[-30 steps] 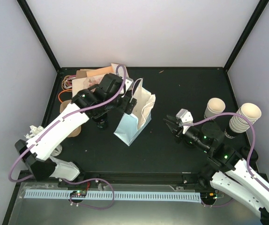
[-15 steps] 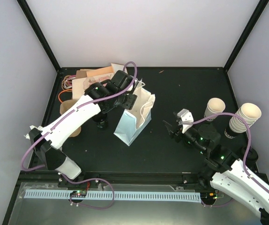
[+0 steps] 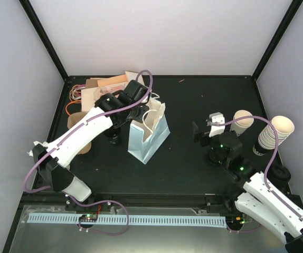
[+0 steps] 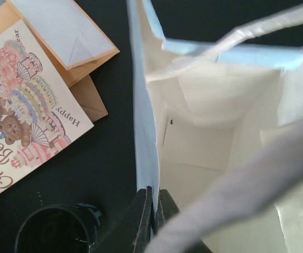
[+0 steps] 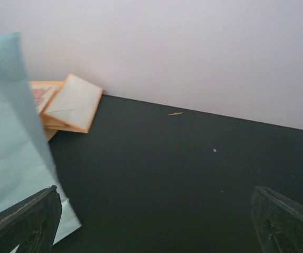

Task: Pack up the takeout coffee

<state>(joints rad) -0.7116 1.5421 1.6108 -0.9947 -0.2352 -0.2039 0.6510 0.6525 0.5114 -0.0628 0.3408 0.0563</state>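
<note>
The takeout coffee (image 3: 281, 173) shows as a black disc right of the middle, just under my right gripper. A light blue paper bag (image 3: 150, 138) stands open in the middle left; the left wrist view looks down into the bag (image 4: 204, 142), and nothing shows inside it. My left gripper (image 3: 134, 120) (image 4: 154, 192) is shut on the bag's left rim, one finger inside and one outside. My right gripper (image 3: 204, 129) (image 5: 155, 190) hangs wide open and holds nothing, right of the bag (image 5: 9, 132) and close to the coffee.
A single cream cup (image 3: 242, 121) and a stack of cream cups (image 3: 275, 132) stand at the right. A dark round cup-like thing (image 3: 113, 138) (image 4: 51, 232) sits left of the bag. Cards and envelopes (image 3: 101, 87) (image 4: 30, 116) and a brown carrier (image 3: 76, 124) lie at the back left.
My left gripper has shut on the bag's rim, and the bag now stands more upright. My right gripper has opened wide and swung back and to the right.
</note>
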